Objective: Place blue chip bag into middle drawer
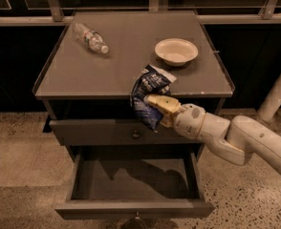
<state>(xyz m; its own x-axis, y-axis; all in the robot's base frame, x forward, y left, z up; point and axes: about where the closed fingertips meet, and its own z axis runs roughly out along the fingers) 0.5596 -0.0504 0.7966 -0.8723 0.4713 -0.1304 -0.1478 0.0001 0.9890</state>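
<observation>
My gripper [155,108] is shut on the blue chip bag [148,95], a crumpled dark-blue foil bag with white lettering. I hold it in the air in front of the cabinet's front edge, above the open middle drawer [133,180]. The drawer is pulled out and its inside is bare. My white arm [236,137] reaches in from the right. The bag hangs partly over the top drawer front [107,131].
A clear plastic water bottle [90,36] lies at the back left of the cabinet top [112,66]. A white bowl [176,51] stands at the back right. A white post [279,90] stands at the right. Speckled floor surrounds the cabinet.
</observation>
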